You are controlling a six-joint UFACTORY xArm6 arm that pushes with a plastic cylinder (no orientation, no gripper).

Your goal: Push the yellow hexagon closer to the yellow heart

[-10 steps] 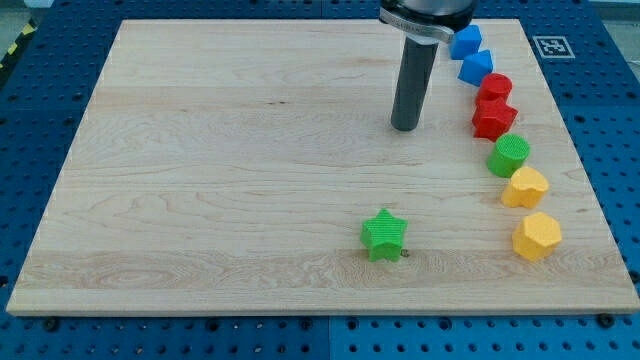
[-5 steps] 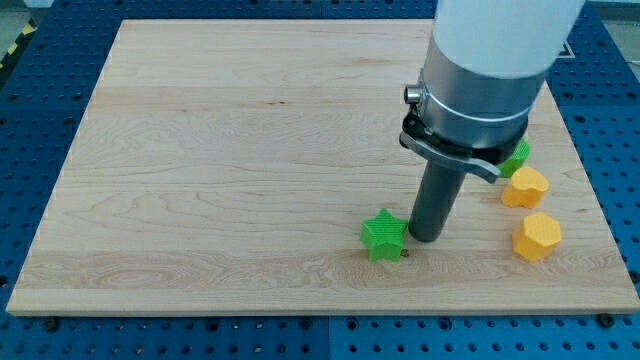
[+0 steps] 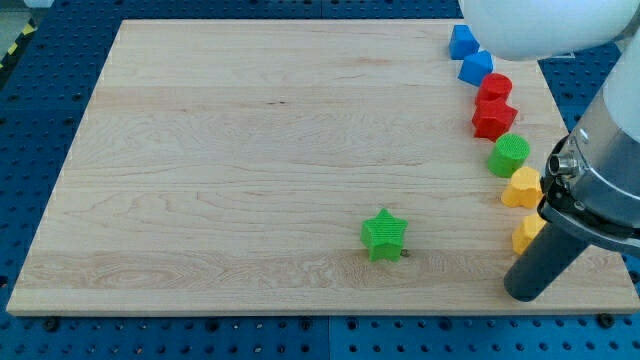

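- The green star (image 3: 384, 234) sits low in the frame, centre-right on the wooden board (image 3: 220, 160), apart from everything else.
- Up the right edge I see two blue blocks (image 3: 462, 41) (image 3: 476, 66), two red blocks (image 3: 494, 87) (image 3: 492, 118) and a green cylinder (image 3: 509, 154).
- Below them lies the yellow heart (image 3: 521, 187); the yellow hexagon (image 3: 526, 233) beneath is half hidden by my rod.
- My tip (image 3: 524, 294) rests at lower right, just below the hexagon; it has no jaws to report.

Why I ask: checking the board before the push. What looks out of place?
Only the green star: it sits alone toward the view's bottom middle, away from the blocks lined along the view's right. My tip is just below the partly hidden yellow hexagon.
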